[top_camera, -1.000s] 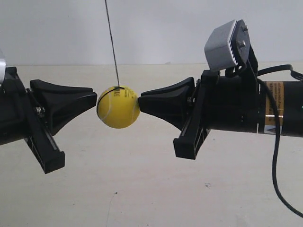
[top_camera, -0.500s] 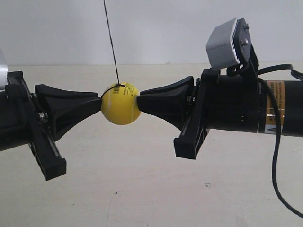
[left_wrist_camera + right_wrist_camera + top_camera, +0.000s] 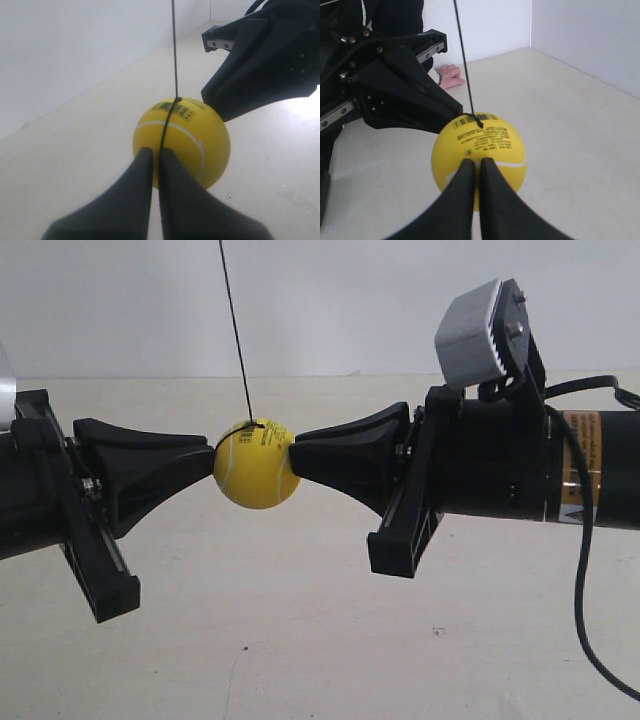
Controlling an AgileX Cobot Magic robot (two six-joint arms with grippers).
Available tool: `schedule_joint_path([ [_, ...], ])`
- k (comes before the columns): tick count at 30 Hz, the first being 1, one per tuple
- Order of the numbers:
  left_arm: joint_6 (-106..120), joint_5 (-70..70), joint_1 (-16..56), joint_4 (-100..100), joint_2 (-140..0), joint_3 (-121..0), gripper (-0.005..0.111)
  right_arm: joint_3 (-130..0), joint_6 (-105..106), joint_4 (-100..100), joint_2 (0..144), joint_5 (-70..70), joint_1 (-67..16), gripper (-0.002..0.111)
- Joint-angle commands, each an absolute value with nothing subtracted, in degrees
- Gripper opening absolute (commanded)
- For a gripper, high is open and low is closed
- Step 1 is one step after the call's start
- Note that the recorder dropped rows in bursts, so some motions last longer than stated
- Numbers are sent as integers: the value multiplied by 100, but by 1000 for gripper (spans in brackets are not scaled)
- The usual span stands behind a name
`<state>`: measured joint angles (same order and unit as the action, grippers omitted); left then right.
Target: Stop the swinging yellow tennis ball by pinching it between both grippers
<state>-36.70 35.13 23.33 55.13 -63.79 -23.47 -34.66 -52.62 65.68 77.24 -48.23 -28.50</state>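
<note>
The yellow tennis ball [image 3: 255, 468] hangs on a thin dark string [image 3: 237, 330] and is squeezed between two black cone tips. The left gripper [image 3: 210, 462], on the arm at the exterior view's left, presses one side. The right gripper [image 3: 295, 455] presses the opposite side. In the left wrist view the left gripper [image 3: 152, 152] is shut, its tips touching the ball [image 3: 182, 145]. In the right wrist view the right gripper [image 3: 474, 162] is likewise shut, its tips against the ball [image 3: 480, 147] just under the black printed label.
A pale tabletop [image 3: 300, 640] lies well below the ball, with a white wall behind. A grey boxy module [image 3: 475, 335] sits on the right arm and a black cable [image 3: 585, 570] loops down from it. A person's hand [image 3: 451, 75] rests on the table behind the left arm.
The left gripper has moved in toward the ball until it touches. The ball shifted slightly toward the right gripper, rose a little, and has held nearly still for the last half second.
</note>
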Motion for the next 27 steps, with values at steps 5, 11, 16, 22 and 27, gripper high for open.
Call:
schedule_joint_path([
  [5, -3636, 3601, 2389, 5495, -6396, -2305, 5, -3496, -5254, 6590, 7742, -4825, -2850, 0],
  [11, -3636, 3601, 2389, 5495, -6396, -2305, 5, -3496, -5254, 6630, 7742, -4825, -2850, 0],
  [16, -3644, 3479, 2389, 5504, -6396, -2305, 5, -3496, -5254, 6633, 7717, -4821, -2850, 0],
  [22, -3644, 3189, 2389, 5444, -6170, -2305, 5, -3496, -5242, 6633, 7568, -4403, -2850, 0],
  [27, -3659, 2935, 2389, 5289, -5859, -2293, 5, -3496, -5394, 6633, 7176, -3803, -2850, 0],
])
